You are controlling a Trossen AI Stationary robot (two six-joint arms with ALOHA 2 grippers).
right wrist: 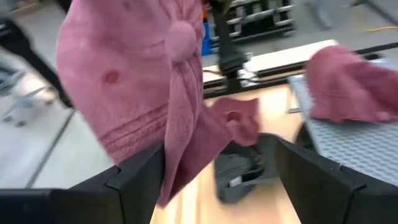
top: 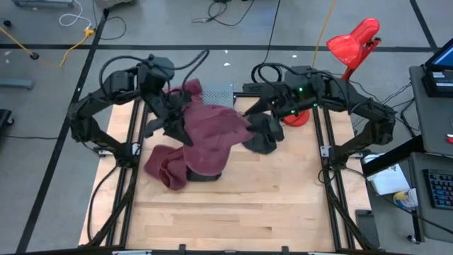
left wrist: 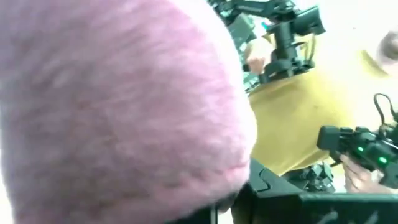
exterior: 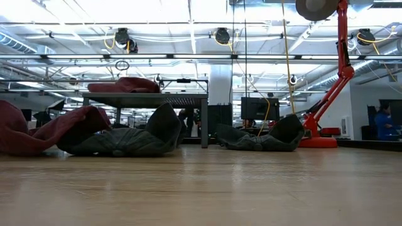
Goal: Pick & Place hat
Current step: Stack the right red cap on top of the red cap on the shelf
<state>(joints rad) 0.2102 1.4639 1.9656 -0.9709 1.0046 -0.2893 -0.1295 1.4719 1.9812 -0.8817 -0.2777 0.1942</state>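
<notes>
Maroon hat (top: 209, 134) is held aloft over table centre, pinched by the clenched left gripper (top: 170, 117). Right gripper (top: 249, 106) is spread, empty, beside it. Soft, light, floppy cloth crown, stiff brim; the brim edge is best gripped.

Maroon hat (top: 211, 134) soft smooth cloth; table (top: 233, 205) smooth pale wood.

tabletop (exterior: 201, 188): bare wood in front | left: red hat (exterior: 38, 129) lying at the frame's edge, touching dark hat (exterior: 125, 138) | centre-right: second dark hat (exterior: 260, 139), flat | behind: grey rack (exterior: 147, 99) with red cloth (exterior: 122, 85) on top | right: red lamp (exterior: 333, 75) (base just beside second dark hat)
</notes>
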